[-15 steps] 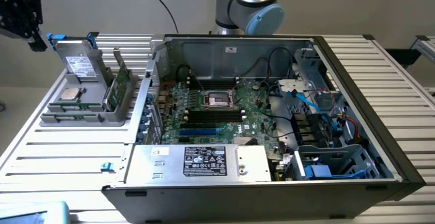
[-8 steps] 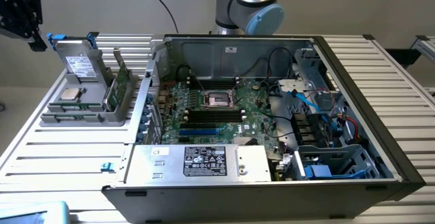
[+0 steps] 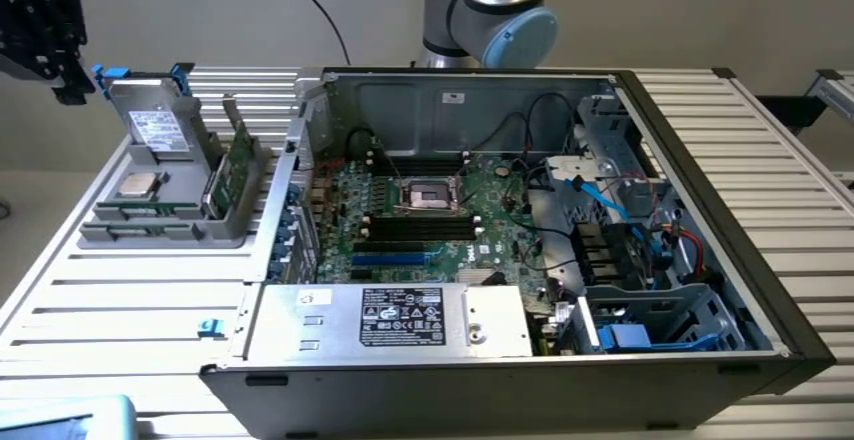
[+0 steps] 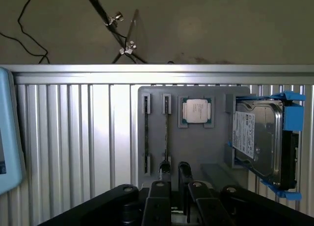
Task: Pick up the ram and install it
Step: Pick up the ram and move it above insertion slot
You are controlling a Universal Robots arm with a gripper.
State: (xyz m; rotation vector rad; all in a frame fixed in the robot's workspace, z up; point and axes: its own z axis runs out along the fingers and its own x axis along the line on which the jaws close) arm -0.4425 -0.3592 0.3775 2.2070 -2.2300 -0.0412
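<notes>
Nothing installed yet: in the open grey computer case [image 3: 747, 290], frame centre, the long black memory slots [image 3: 420, 225] on the big green motherboard [image 3: 494, 230] look empty

The ram, a thin green circuit-board stick [image 3: 236, 172], stands on edge in the grey plastic parts holder [image 3: 160, 230] at frame left, not picked

The black gripper [image 4: 174, 169] hangs above the holder, fingers [image 4: 184, 169] part-way apart, holding nothing

Surface is a slatted aluminium table [image 3: 120, 300]; behind it a plain pale wall [image 3: 667, 10] and a black cable [image 3: 314, 5]
</notes>
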